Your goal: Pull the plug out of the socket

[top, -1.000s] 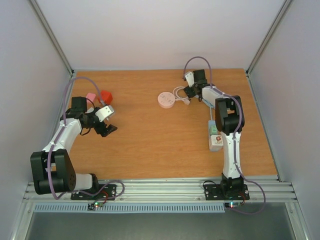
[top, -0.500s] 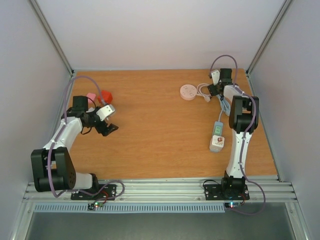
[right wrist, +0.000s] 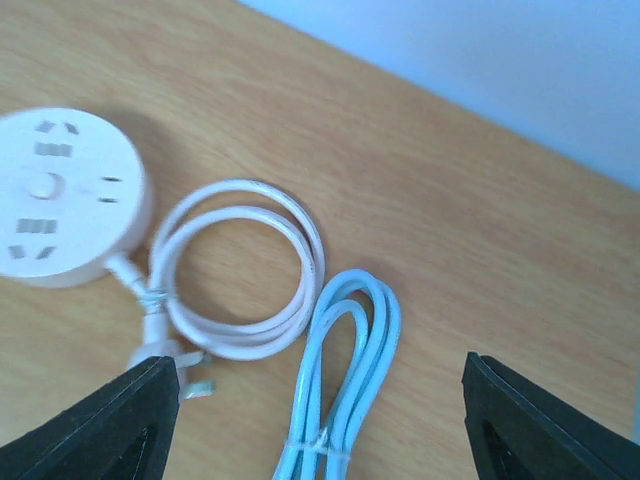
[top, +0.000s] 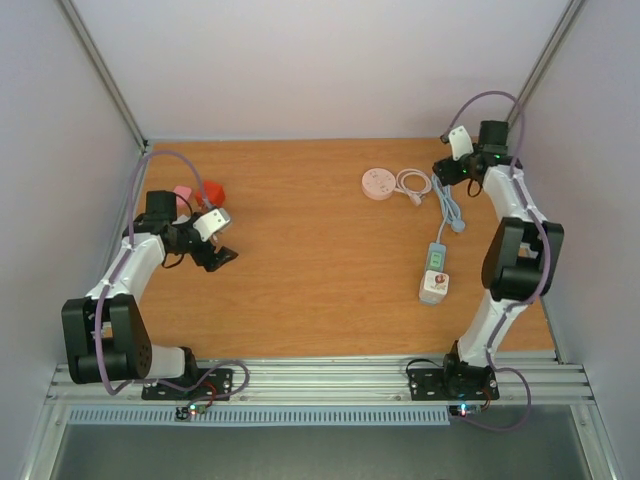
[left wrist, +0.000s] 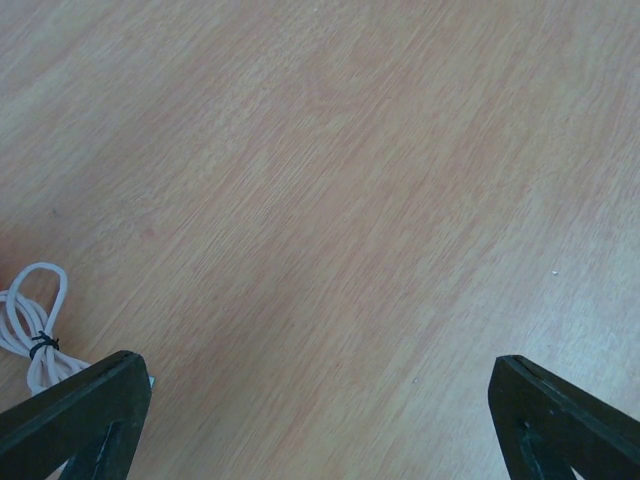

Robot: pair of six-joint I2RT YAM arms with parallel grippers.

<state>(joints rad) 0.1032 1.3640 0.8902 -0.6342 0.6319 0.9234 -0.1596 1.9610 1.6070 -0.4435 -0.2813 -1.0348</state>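
Observation:
A round white-pink socket point(top: 377, 183) lies at the back of the table, also in the right wrist view point(right wrist: 60, 195). Its white coiled cable point(right wrist: 240, 270) ends in a white plug point(right wrist: 165, 350) lying loose on the wood. A pale blue power strip point(top: 434, 270) lies near the right arm with a white block with a red spot point(top: 433, 288) at its near end; its blue cable bundle point(right wrist: 350, 380) runs toward my right gripper. The right gripper point(top: 446, 172) point(right wrist: 320, 440) is open and empty above the two cables. The left gripper point(top: 218, 256) point(left wrist: 320, 430) is open and empty over bare wood at the left.
A red object point(top: 211, 191) and a pink object point(top: 182, 194) sit at the far left behind the left arm. A white cable loop point(left wrist: 30, 325) shows at the left wrist view's lower left edge. Grey walls close in the table on three sides.
The right arm swung right and back toward the far right corner. The round socket and its cable shifted right with it, then stayed put. The power strip turned slightly. The left arm barely moved.

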